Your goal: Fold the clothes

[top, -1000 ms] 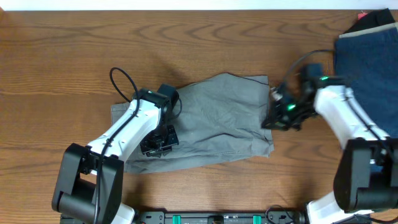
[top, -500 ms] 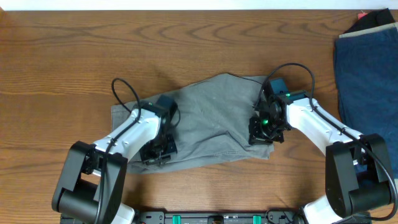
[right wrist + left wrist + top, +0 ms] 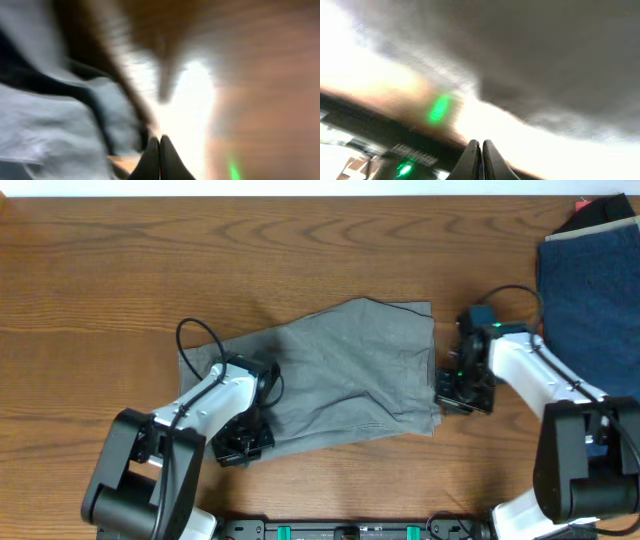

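Overhead: straight down. Wrist views: close, blurred, past left pincer [image 3: 481, 145], right pincer [image 3: 159, 141]. All share light grey woven shorts [image 3: 340, 370].

left gripper [image 3: 243, 445]: down to near edge of shorts [image 3: 340, 370] | right gripper [image 3: 462, 392]: pulled rightward

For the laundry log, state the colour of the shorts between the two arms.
Light grey, plain, no pattern. The shorts show best in the overhead view.
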Controlling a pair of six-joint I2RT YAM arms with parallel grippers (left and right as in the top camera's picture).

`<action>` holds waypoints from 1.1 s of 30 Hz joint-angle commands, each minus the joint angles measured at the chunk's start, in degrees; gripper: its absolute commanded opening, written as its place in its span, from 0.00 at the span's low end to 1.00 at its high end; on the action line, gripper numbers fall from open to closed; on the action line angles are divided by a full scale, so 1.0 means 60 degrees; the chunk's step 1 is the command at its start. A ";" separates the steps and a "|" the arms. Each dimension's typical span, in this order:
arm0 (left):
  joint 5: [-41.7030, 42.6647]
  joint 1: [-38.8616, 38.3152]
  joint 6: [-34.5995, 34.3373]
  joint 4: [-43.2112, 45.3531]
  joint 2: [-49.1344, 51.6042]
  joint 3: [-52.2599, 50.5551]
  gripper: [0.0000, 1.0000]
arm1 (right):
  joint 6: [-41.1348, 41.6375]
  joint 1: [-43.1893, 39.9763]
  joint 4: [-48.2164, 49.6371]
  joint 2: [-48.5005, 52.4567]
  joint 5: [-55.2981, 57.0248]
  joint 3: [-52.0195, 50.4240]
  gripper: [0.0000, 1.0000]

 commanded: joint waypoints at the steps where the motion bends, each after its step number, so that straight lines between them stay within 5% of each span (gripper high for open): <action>1: -0.1042 0.0036 -0.0361 -0.0678 -0.1071 0.0514 0.06 | 0.0127 -0.0667 -0.1002 -0.0313 0.0667 0.1279 0.01; 11: -0.0699 0.0040 -0.0306 0.0572 -0.3461 0.0769 0.09 | -0.2178 0.0714 -0.1344 -0.1096 -0.2401 0.2397 0.05; 13: -0.0382 0.0036 -0.0280 0.0783 -0.3391 0.0758 0.25 | -0.2171 0.1228 -0.1155 -0.1082 -0.2277 0.2142 0.32; 15: -0.0219 0.0036 -0.0288 0.0965 -0.3246 0.0729 0.50 | -0.1767 0.1694 -0.0874 -0.1067 -0.2058 0.1767 0.50; 17: -0.0211 0.0040 -0.0248 0.1133 -0.3024 0.0696 0.75 | -0.1206 0.2058 -0.0561 -0.1064 -0.1770 0.1355 0.59; 18: -0.0211 0.0040 -0.0193 0.1213 -0.2856 0.0685 0.78 | -0.0871 0.2237 -0.0437 -0.1064 -0.1508 0.1104 0.60; 22: -0.0211 0.0040 -0.0109 0.1239 -0.2193 0.0685 0.79 | 0.0226 0.2503 -0.0528 -0.1064 -0.0361 0.0379 0.59; 33: -0.0211 0.0040 -0.0109 0.2153 -0.0386 0.0685 0.79 | 0.0339 0.2444 0.0047 -0.1064 -0.0153 -0.0809 0.62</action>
